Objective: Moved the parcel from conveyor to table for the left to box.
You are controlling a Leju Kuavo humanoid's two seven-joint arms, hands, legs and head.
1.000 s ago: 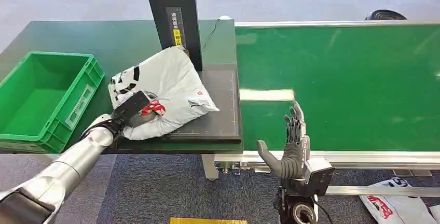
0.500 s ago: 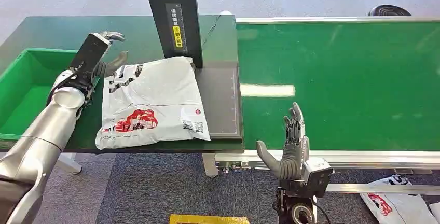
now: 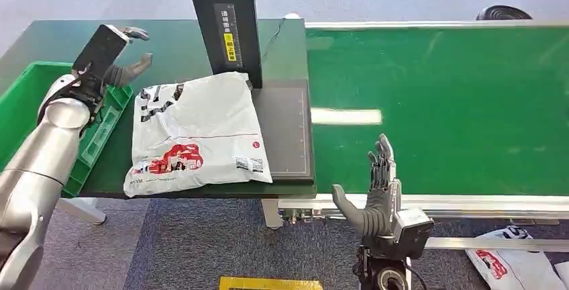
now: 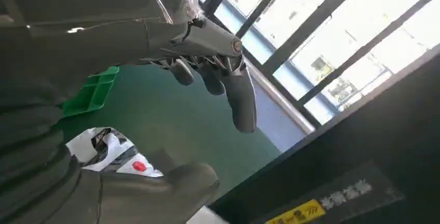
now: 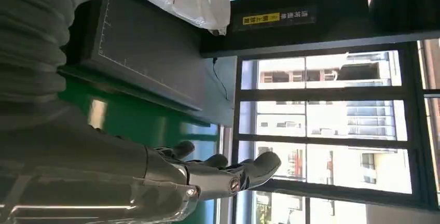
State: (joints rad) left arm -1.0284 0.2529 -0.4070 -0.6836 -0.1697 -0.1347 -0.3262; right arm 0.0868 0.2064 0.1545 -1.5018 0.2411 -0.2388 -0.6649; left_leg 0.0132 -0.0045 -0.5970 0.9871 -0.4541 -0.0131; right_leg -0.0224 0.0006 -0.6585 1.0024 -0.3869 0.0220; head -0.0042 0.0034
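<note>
Green table [image 3: 168, 45] is carrying the white parcel [image 3: 194, 132] at its front edge; left hand [image 3: 111, 58] is hovering open, empty, right hand [image 3: 372, 199] likewise by the conveyor [image 3: 436, 102].

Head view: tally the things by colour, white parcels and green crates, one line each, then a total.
White parcels: 3, one on the table and two on the floor
Green crates: 1, the crate at the table's left end
Total: 4

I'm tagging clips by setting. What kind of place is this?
Probably a parcel-sorting test station: a green conveyor belt, a white parcel on the table, and a green crate.
</note>
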